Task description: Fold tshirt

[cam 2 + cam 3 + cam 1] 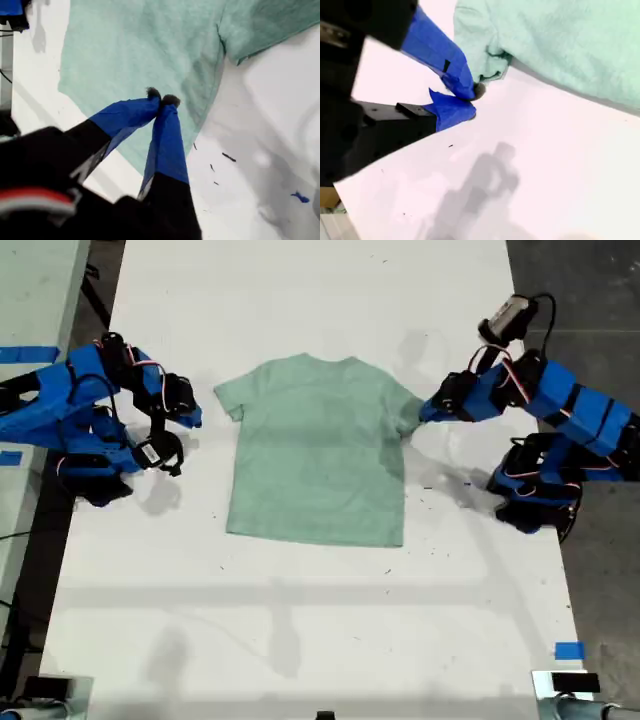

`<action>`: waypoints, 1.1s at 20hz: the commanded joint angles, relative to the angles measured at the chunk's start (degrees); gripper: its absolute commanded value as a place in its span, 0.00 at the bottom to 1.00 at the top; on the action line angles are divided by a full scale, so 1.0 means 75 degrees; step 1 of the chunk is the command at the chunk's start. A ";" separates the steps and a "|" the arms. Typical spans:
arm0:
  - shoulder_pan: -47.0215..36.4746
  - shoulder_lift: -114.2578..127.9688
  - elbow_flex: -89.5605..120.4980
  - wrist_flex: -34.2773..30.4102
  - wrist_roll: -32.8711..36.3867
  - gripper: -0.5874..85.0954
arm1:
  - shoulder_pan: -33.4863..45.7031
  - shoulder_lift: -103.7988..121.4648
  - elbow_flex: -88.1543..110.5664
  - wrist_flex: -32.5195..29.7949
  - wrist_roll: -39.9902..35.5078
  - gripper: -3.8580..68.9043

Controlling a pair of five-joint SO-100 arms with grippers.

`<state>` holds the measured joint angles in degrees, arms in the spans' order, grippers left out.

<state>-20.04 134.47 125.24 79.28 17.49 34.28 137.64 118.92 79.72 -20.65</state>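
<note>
The pale mint-green tshirt (318,445) lies flat and spread out on the white table (300,620), neck toward the far edge. My first gripper (161,98) is on the arm at the exterior view's right (428,410). Its fingers are shut tip to tip, with no cloth visibly pinched, and it hovers at the shirt's side edge just below the sleeve (260,25). My second gripper (472,97) is on the arm at the exterior view's left (193,418). It is also shut and hovers above the bare table just beside the other, slightly crumpled sleeve (487,62).
Small black marks (228,157) and a blue speck (300,197) dot the table near my first arm's base. Blue tape (568,650) sits near the front corner at the exterior view's right. A second table edge with blue tape (28,353) lies at that view's left.
</note>
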 commanded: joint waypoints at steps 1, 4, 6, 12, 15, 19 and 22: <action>-0.0797 -0.0738 -0.1500 0.0668 0.0633 0.01 | 0.0832 -0.0973 -0.1594 0.0516 -0.0937 0.06; -0.1523 -0.1723 -0.2625 0.1336 0.1207 0.01 | 0.1430 -0.2168 -0.2801 0.1020 -0.1723 0.06; -0.1945 -0.2344 -0.3152 0.1594 0.1500 0.01 | 0.1793 -0.2695 -0.3316 0.1207 -0.2156 0.06; -0.2637 -0.4184 -0.4781 0.1898 0.2262 0.01 | 0.2637 -0.3668 -0.4395 0.1512 -0.3105 0.06; -0.2848 -0.4711 -0.5367 0.1980 0.2484 0.01 | 0.2941 -0.4043 -0.4816 0.1582 -0.3480 0.06; -0.2859 -0.4887 -0.5660 0.2004 0.2566 0.01 | 0.3070 -0.4336 -0.4711 0.1535 -0.3891 0.30; -0.2859 -0.4887 -0.5660 0.2004 0.2566 0.01 | 0.3211 -0.4348 -0.3785 0.0937 -0.4066 0.38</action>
<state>-40.78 97.56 86.04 93.87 36.12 57.30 104.68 88.51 90.09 -49.75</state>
